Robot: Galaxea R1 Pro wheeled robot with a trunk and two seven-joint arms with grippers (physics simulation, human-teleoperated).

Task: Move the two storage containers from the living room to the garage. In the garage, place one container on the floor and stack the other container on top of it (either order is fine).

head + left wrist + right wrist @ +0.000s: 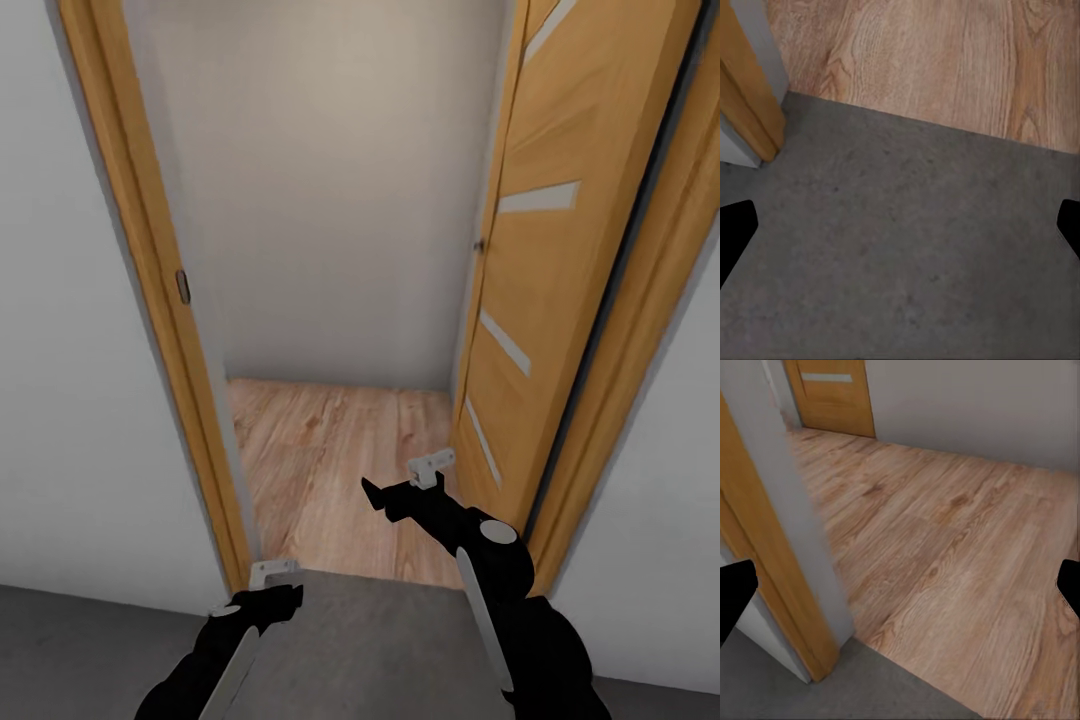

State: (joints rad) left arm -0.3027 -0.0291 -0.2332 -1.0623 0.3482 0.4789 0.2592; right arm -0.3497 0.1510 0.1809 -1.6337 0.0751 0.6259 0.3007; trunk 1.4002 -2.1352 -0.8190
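Note:
The two storage containers are out of view. My left gripper [262, 590] hangs low over the grey concrete floor [400, 640], just short of a doorway threshold, and it is open with nothing in it. My right gripper [400, 480] reaches forward over the light wood plank floor [320, 460] beyond the threshold, also open and empty. In the left wrist view the left gripper [900, 232] has its dark fingertips [735, 229] wide apart above the concrete. In the right wrist view the right gripper [900, 589] is spread the same way above the planks.
A wood door frame [150, 300] stands close on the left. An open wooden door [540, 300] with pale glass strips is on the right. A white wall [330, 200] closes the narrow space ahead. Another wooden door [832, 394] stands farther along the planks.

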